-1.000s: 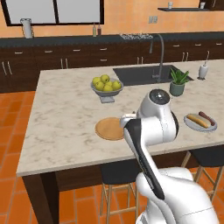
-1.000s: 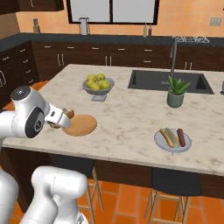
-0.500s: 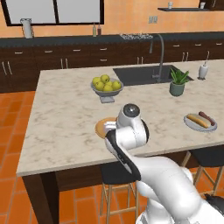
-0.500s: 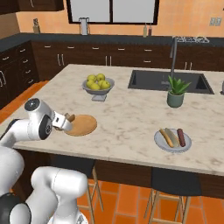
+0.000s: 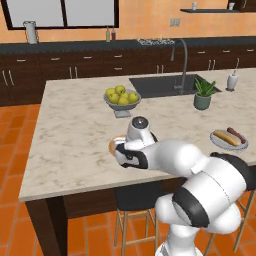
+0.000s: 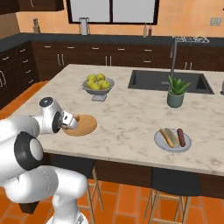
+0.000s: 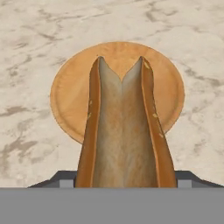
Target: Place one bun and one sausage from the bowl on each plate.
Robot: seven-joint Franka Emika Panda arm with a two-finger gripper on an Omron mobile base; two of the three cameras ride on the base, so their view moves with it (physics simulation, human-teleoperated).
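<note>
The end effector [image 7: 124, 186] holds a split hot-dog bun [image 7: 124, 131] between its fingers, one dark fingertip [image 7: 63, 181] showing at each side of the bun's near end. In the hand view the bun's long axis runs straight away from the camera, cut side up, its forked far end reaching over the middle of the tan wooden plate [image 7: 65, 98]. From the right base view the end effector [image 6: 70, 124] sits just at the near-left rim of that plate [image 6: 85, 124], close to the front edge of the marble table [image 6: 127, 118]; in the left base view the plate [image 5: 112, 145] is mostly hidden behind the wrist.

Bare marble lies all round the tan plate. The footed bowl of yellow-green fruit [image 6: 98, 84] stands beyond it, well apart. Far to the right, near the front edge, the grey plate [image 6: 173, 141] already carries a bun and a sausage [image 6: 181, 137] lying side by side. The potted plant [image 6: 176, 92] stands beside the sink [image 6: 168, 81].
</note>
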